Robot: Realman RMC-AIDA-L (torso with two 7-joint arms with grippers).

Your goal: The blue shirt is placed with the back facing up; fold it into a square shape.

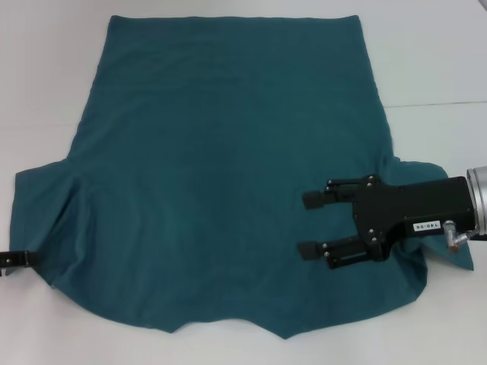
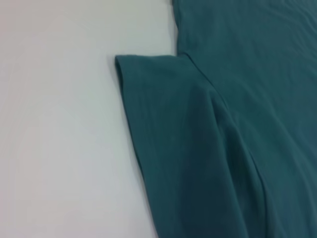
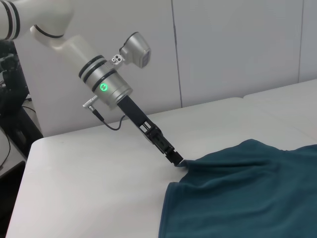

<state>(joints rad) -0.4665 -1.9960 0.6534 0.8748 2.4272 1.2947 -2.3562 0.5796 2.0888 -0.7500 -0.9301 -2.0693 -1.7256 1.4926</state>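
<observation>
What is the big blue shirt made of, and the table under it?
The blue shirt looks like soft matte knit cloth, probably cotton: it drapes and creases. The table looks hard, smooth and white, perhaps laminate; hard to tell.

Right gripper (image 1: 310,224) reaches in from the right, fingers spread wide and pointing left; left gripper (image 3: 177,160) sits low at the near left, fingers pinched together.

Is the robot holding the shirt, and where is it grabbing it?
Yes. The left tool pinches the blue shirt at its sleeve edge. The right tool is open above the shirt, holding nothing.
</observation>
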